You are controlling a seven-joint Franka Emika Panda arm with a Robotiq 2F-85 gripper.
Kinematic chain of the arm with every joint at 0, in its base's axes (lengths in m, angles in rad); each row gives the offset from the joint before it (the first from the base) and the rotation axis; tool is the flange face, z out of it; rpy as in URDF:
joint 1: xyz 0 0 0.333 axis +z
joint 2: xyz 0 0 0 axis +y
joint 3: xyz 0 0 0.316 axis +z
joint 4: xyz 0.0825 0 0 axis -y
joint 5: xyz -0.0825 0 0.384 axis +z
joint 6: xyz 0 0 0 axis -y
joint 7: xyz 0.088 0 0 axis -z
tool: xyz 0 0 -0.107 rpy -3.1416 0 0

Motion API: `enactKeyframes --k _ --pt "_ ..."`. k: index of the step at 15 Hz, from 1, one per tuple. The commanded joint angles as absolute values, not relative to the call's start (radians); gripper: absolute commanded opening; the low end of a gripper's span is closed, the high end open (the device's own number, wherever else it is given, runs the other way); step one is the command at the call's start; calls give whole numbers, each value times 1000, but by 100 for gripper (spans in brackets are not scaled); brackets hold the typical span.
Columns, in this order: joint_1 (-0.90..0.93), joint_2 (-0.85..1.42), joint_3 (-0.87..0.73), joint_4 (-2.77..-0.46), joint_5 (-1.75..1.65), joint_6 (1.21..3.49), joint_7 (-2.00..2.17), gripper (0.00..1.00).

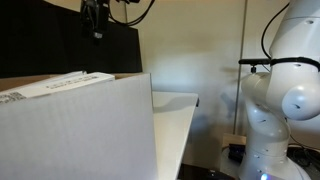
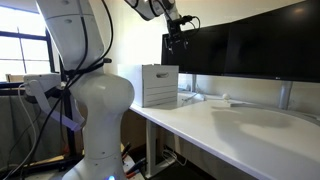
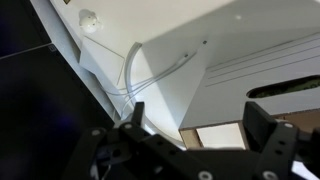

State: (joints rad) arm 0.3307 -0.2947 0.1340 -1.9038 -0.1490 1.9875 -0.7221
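Observation:
My gripper hangs high above the white table, in front of the black monitors; it also shows in an exterior view. In the wrist view my gripper is open and empty, its two black fingers spread wide. Below it stands an open white box with a cardboard-lined interior; the same box stands upright on the table's near end and fills the foreground in an exterior view. Nothing is between the fingers.
The white table carries a white cable and small white items. Black monitors line the back. The robot's white base stands beside the table, also seen in an exterior view.

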Motion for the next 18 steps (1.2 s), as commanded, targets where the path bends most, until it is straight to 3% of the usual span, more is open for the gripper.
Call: enactKeyframes --k 1,18 --pt "333 -238 160 -1828 -104 1966 -814 100" --pt "385 -161 294 -1778 -23 1845 -1018 100"
